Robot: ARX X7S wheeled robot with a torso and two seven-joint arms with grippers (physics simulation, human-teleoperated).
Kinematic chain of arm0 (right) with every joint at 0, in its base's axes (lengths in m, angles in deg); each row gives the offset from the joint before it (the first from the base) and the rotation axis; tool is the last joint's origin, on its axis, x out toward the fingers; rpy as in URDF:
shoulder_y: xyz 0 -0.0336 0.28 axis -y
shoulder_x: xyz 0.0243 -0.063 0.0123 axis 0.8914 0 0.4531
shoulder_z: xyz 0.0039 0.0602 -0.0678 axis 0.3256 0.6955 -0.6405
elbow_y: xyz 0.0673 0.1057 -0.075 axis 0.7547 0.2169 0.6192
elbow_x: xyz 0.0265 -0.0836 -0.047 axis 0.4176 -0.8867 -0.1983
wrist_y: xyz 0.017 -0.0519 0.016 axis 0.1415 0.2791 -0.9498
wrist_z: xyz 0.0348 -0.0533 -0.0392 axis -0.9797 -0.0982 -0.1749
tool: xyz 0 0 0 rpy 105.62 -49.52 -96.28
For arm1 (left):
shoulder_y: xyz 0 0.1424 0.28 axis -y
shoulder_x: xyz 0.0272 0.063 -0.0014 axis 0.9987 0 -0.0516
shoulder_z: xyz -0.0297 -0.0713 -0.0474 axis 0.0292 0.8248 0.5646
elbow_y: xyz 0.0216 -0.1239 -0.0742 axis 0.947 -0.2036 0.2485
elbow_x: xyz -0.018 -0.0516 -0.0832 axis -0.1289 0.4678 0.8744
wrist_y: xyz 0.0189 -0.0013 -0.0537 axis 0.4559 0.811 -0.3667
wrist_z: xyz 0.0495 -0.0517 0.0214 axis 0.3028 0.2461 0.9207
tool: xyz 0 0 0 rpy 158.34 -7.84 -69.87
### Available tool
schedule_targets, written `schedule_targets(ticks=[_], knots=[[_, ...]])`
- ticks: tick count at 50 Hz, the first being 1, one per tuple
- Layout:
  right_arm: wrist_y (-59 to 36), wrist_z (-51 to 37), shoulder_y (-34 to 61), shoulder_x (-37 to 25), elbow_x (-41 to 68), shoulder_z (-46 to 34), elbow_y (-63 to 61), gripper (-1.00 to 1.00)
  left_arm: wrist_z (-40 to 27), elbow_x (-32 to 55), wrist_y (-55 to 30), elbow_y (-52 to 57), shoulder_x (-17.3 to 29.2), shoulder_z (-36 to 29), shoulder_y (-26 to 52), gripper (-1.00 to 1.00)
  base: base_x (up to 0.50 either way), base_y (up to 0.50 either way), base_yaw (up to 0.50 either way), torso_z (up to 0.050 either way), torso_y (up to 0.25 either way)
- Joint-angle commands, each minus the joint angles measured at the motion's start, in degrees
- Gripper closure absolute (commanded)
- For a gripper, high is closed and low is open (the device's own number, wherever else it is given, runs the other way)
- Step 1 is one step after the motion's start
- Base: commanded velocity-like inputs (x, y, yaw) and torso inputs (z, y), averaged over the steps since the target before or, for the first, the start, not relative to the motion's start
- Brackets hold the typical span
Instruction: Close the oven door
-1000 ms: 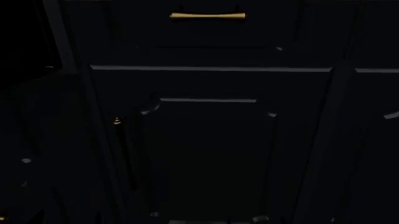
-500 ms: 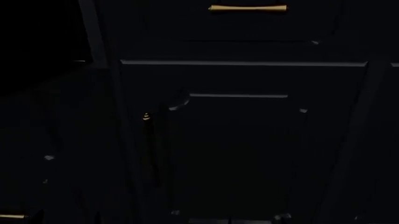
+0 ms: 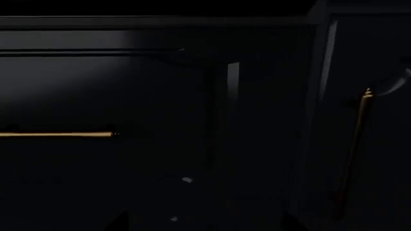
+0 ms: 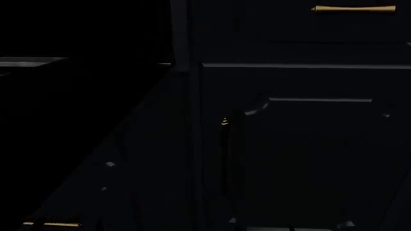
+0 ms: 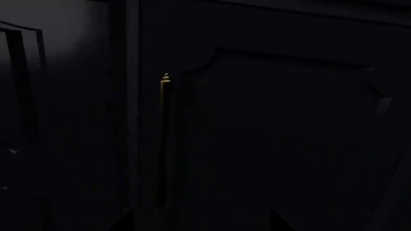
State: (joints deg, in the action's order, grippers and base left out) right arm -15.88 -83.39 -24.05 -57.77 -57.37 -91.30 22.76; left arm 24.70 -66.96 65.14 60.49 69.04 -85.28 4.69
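Observation:
The scene is very dark. In the head view a dark flat panel that seems to be the oven door (image 4: 109, 163) slopes out from the cabinet front at the left, with a short gold handle (image 4: 51, 224) on the drawer front below it. The left wrist view shows a horizontal gold handle (image 3: 57, 134) on a dark panel. Only the two dark fingertips (image 3: 122, 221) of my left gripper (image 3: 204, 224) show, set wide apart with nothing between them. My right gripper (image 5: 200, 222) is likewise open, facing a cabinet door. The dark fingertips of both grippers just show at the bottom edge of the head view.
Dark cabinet fronts fill the right side. A cabinet door (image 4: 314, 159) carries a vertical gold handle (image 4: 224, 121), also seen as the vertical handle (image 5: 165, 139) and the vertical handle (image 3: 356, 144). A drawer handle (image 4: 353, 8) sits above. A pale ledge (image 4: 29, 61) lies at the far left.
The head view has swung left: the cabinet door and drawer handle slid to the right of the picture, and the dark sloping panel came into view at the left.

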Motion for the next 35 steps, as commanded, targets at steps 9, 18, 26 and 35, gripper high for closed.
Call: schedule_targets(ticks=[9, 18, 26, 35], knots=[[0.21, -0.34, 0.09, -0.36, 0.39, -0.44, 0.06, -1.0, -0.42, 0.37, 0.22, 0.0, 0.32, -0.41, 0.06, -1.0, 0.0, 0.44, 0.0, 0.0, 0.0], [0.23, -0.48, 0.14, -0.5, 0.6, -0.64, 0.05, -1.0, -0.7, 0.56, 0.24, -0.08, 0.44, -0.55, 0.14, -1.0, 0.0, 0.43, 0.0, 0.0, 0.0], [0.28, -0.54, 0.3, -0.59, 0.72, -0.89, 0.3, -1.0, -0.87, 0.69, 0.23, -0.06, 0.58, -0.74, 0.2, -1.0, 0.0, 0.44, 0.0, 0.0, 0.0], [0.58, -0.61, 0.42, -0.71, 0.76, -1.19, 0.58, -1.0, -1.02, 0.84, 0.26, -0.13, 0.72, -0.98, 0.27, -1.0, 0.0, 0.43, 0.0, 0.0, 0.0]])
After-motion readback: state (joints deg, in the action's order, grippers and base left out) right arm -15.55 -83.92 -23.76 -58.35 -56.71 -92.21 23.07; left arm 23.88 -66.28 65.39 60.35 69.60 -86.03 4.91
